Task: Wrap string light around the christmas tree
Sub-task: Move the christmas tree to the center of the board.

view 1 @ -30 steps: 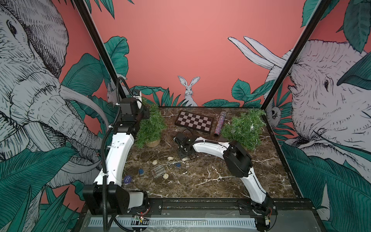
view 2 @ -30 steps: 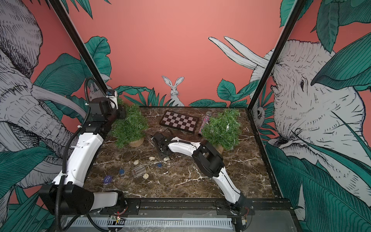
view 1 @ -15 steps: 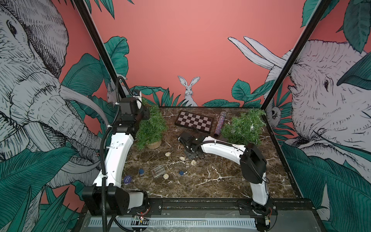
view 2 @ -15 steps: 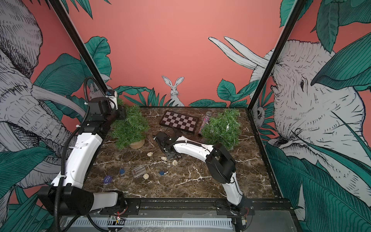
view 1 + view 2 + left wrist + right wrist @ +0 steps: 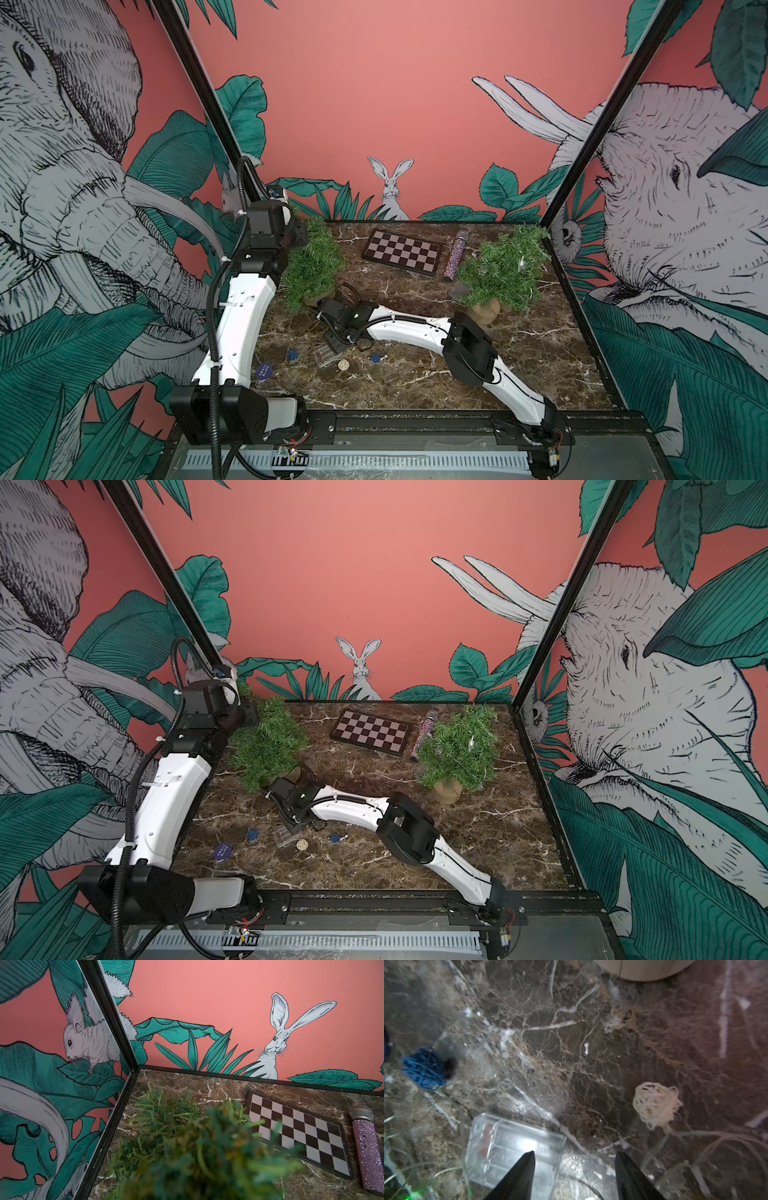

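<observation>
Two small green christmas trees stand in pots, one at the back left point(image 5: 313, 266) point(image 5: 268, 746) and one at the back right point(image 5: 503, 270). My left gripper point(image 5: 297, 239) is pushed into the top of the left tree. Foliage point(image 5: 187, 1147) hides its jaws. The string light lies on the marble in front of that tree: a clear battery box point(image 5: 326, 357) point(image 5: 512, 1147), a cream ball point(image 5: 343, 365) point(image 5: 656, 1103), blue balls point(image 5: 376, 357) point(image 5: 424, 1068) and thin wire. My right gripper point(image 5: 332, 343) point(image 5: 574, 1155) hovers open over the box edge, holding nothing.
A chessboard point(image 5: 402, 252) and a glittery microphone point(image 5: 455, 257) lie at the back between the trees. A blue chip point(image 5: 264, 371) sits near the left arm's base. The left tree's tan pot point(image 5: 643, 968) is close to my right gripper. Walls enclose the table point(image 5: 540, 353).
My right gripper has opened and swung from beside the left tree's pot toward the front, over the battery box. Its elbow swung out to the right, then came back lower. The left arm has not moved.
</observation>
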You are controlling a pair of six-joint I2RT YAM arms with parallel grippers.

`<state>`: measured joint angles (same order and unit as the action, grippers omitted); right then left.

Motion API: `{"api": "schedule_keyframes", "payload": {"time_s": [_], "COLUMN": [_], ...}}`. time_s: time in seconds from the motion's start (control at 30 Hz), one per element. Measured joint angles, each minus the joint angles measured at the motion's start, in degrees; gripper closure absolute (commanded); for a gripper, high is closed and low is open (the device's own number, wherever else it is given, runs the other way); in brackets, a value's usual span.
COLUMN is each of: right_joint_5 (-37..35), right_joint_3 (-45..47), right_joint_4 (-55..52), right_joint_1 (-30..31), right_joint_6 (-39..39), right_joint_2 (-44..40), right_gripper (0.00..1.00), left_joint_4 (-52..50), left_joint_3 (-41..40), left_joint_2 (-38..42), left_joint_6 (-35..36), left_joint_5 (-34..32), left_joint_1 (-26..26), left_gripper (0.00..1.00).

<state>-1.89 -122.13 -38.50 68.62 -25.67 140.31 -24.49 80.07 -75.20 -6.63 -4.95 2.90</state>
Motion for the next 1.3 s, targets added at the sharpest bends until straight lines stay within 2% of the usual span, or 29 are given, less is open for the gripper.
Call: {"api": "schedule_keyframes", "payload": {"time_s": [0.27,0.57,0.7,0.87,1.1,1.3], "right_joint_5": [-0.42,0.96,1.05,0.7,-2.19,-5.29], "right_joint_3": [-14.1,-23.82,-24.0,-14.67,9.44,28.13], "right_joint_4": [-1.55,-4.5,-5.75,-5.01,-1.75,0.76], "right_joint_1": [1.44,3.41,3.43,2.78,0.76,-1.84], "right_joint_6": [2.69,5.6,7.39,10.36,13.07,14.97], "right_joint_2": [7.93,14.29,14.47,9.88,-4.44,-16.04], "right_gripper": [0.35,0.33,0.33,0.34,0.34,0.34], "left_joint_4": [-0.07,-0.07,-0.07,-0.07,-0.04,-0.13], "left_joint_3": [0.04,0.04,0.04,0.04,0.04,0.42], "left_joint_2": [-0.02,-0.04,-0.04,-0.11,-0.13,-0.46], "left_joint_6": [-0.46,-0.44,-0.44,-0.37,-0.39,-0.46], "left_joint_5": [0.0,0.0,0.0,-0.04,-0.07,-0.07], "left_joint_1": [1.01,1.53,1.6,2.34,4.72,9.07], "left_gripper": [1.0,1.0,1.0,1.0,1.0,1.0]}}
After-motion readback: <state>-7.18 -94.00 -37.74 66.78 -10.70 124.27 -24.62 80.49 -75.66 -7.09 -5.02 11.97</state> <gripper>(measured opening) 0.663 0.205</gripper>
